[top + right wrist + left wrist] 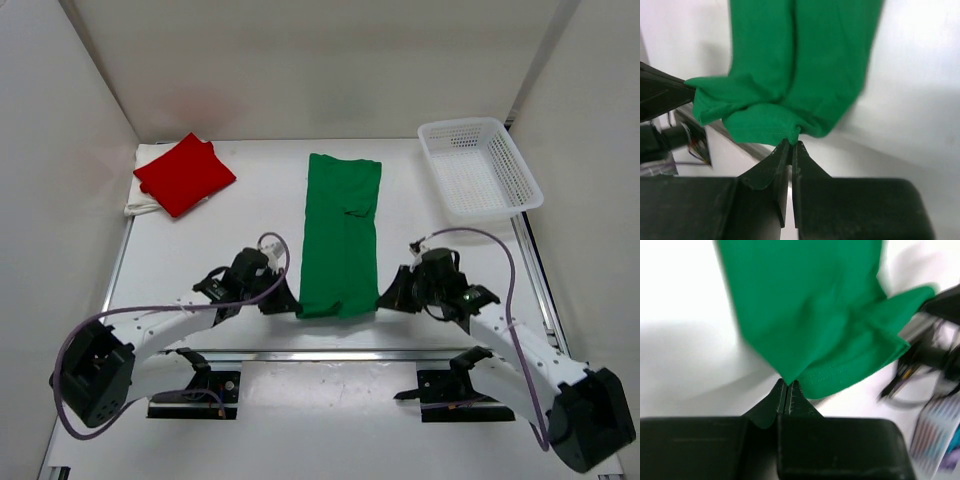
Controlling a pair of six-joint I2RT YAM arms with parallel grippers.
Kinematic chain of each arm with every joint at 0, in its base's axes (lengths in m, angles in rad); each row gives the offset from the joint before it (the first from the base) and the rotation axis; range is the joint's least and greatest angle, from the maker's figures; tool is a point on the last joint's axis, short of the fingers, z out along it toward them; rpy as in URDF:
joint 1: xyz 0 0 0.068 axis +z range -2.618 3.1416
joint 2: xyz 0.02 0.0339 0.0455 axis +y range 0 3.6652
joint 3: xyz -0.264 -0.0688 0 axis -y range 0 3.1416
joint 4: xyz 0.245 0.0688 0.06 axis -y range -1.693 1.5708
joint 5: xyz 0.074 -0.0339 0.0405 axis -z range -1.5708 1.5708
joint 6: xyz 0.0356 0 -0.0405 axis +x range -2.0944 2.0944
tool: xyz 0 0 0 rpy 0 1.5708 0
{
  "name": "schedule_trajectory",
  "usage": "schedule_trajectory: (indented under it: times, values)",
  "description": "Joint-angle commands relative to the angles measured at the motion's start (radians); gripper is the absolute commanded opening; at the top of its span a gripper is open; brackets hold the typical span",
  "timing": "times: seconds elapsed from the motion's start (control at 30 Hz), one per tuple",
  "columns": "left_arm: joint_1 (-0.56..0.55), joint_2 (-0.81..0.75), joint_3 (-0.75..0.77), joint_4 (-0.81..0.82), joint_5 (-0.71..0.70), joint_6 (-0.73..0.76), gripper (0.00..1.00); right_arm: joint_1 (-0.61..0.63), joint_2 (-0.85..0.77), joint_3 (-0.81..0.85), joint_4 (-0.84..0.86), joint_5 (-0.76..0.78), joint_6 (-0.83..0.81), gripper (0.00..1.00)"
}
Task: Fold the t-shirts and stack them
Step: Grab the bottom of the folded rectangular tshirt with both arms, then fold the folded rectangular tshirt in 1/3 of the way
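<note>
Tabletop (215, 235), low end effectors (291, 304) (384, 299) pinching green shirt (340, 235)

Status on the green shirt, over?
Left claw shut on green shirt, near-left corner. Right claw shut on near-right corner. Nothing on it; basket far right.

Green t-shirt (340, 235): bright green, folded into long narrow strip, lying on table centre, long axis running 12 to 6 o'clock. Small wrinkle right of middle. Stitched hem at 6 o'clock end. 7 o'clock corner pinched in closed left tool (290, 305), 5 o'clock corner pinched in closed right tool (385, 300).

Red t-shirt (185, 175): bright red, folded into rough square, turned diamond-wise, at 10 o'clock from green one, well apart.

Cream-white t-shirt (143, 203): folded, under red one, edges showing at 9 and 7 o'clock sides.
</note>
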State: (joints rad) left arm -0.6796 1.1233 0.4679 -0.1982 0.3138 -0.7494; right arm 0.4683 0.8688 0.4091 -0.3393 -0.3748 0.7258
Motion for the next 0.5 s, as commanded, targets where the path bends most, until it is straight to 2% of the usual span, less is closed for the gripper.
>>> schedule_trajectory:
  times: [0.0,0.17,0.37,0.47]
  values:
    - [0.066,0.070,0.161,0.029,-0.048,0.045,0.00,-0.069,0.141,0.161,0.123,-0.081,-0.139,0.00]
    - [0.164,0.272,0.340,0.124,-0.056,0.061,0.00,-0.174,0.398,0.351,0.201,-0.084,-0.224,0.00]
    - [0.250,0.628,0.653,0.105,-0.056,0.099,0.00,-0.246,0.706,0.560,0.244,-0.070,-0.267,0.00]
    - [0.264,0.739,0.757,0.089,-0.059,0.108,0.00,-0.272,0.818,0.640,0.260,-0.088,-0.266,0.00]
